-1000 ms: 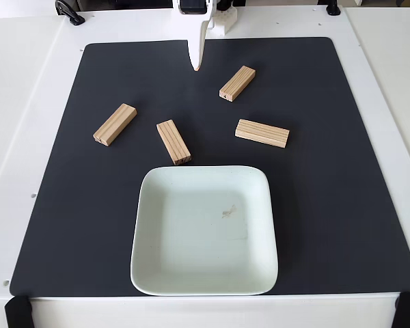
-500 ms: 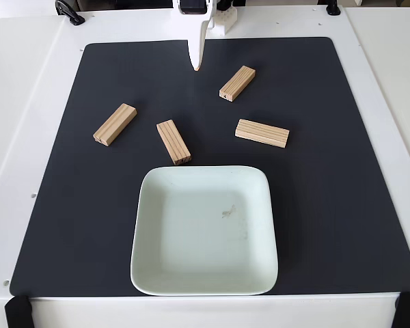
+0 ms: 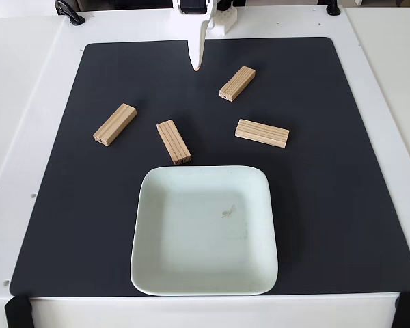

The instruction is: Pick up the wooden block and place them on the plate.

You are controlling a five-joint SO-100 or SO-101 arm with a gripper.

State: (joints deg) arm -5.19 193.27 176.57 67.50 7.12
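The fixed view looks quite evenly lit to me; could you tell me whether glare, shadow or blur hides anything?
In the fixed view the light is soft and even: the four blocks cast only thin shadows on the black mat, the plate shows a mild sheen with its smudge readable, the white table is bright but not blown out, and the gripper and wood grain are sharp.

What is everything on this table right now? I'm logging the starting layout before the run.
wooden blocks: 4, light tan, lying apart on the mat above the plate: far left, just above the plate's top-left corner, upper middle, right
plate: 1, pale mint green, square, bottom middle of the mat, holding nothing
mat: 1, black, covering most of the table
table: 1, white
gripper: 1, white, top centre, tip pointing down at the mat, holding nothing
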